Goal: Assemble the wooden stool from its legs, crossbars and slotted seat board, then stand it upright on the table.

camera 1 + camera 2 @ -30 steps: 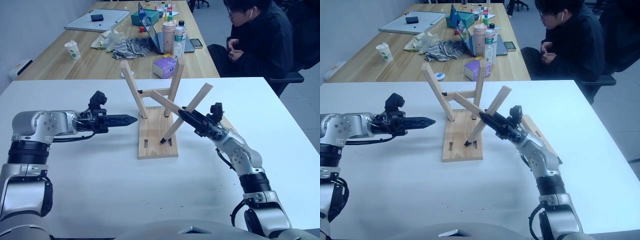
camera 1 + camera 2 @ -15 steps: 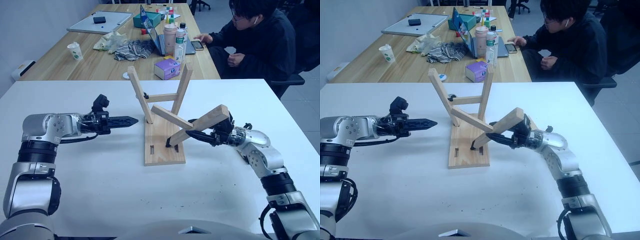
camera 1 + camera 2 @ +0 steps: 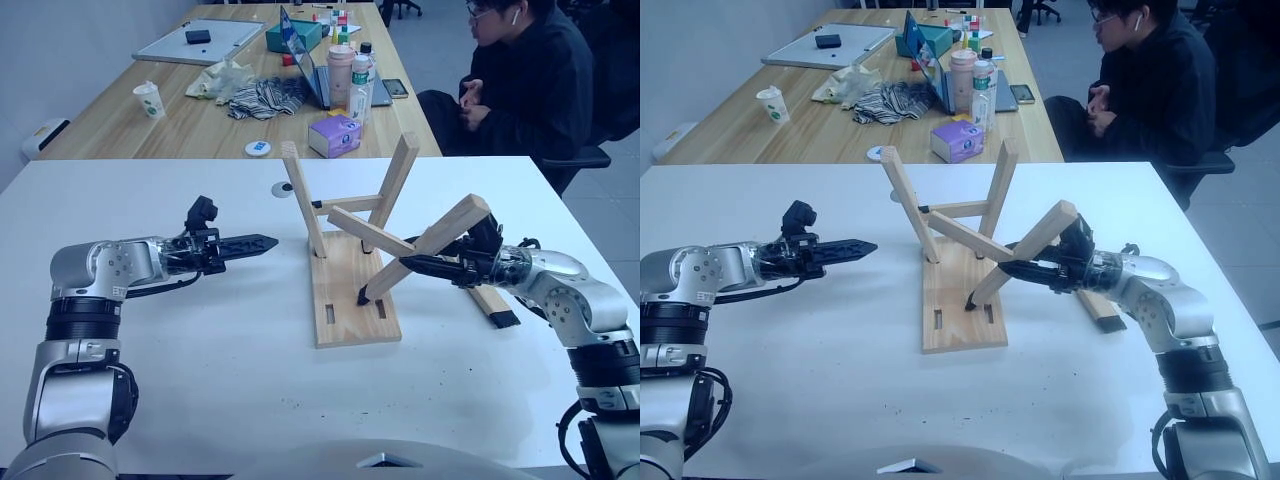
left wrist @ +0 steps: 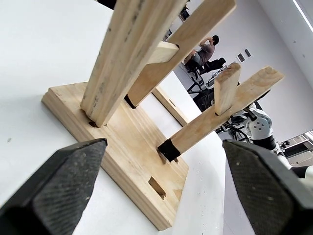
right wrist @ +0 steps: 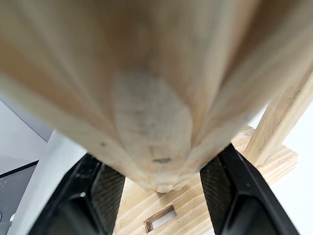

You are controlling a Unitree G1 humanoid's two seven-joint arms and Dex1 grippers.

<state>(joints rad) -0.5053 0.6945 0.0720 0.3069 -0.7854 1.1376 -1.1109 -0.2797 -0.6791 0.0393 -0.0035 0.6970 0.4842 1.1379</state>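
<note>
The stool is pale, unpainted wood, part-built and upside down at the centre of the head view. Its slotted seat board [image 3: 352, 322] lies flat on the white worktop [image 3: 200, 370]. 2 legs [image 3: 303, 198] stand in the board's far end, splayed like a V and joined by a crossbar [image 3: 343, 203]. A 3rd leg [image 3: 452, 229] leans steeply toward the right of the frame. Its black-capped foot rests on the board between 2 open slots; whether it is seated there I cannot tell. A 2nd crossbar [image 3: 362, 227] runs from this leg up and left toward the standing pair.

The right pincer [image 3: 420, 266] comes in from the right and is clamped around the leaning leg, 1 finger on each side. A loose wooden bar [image 3: 491, 303] lies flat on the worktop just below it.

The left pincer [image 3: 262, 241] hovers left of the board, level with the standing legs and apart from them, its fingers [image 4: 58, 188] spread wide and holding nothing.
</note>
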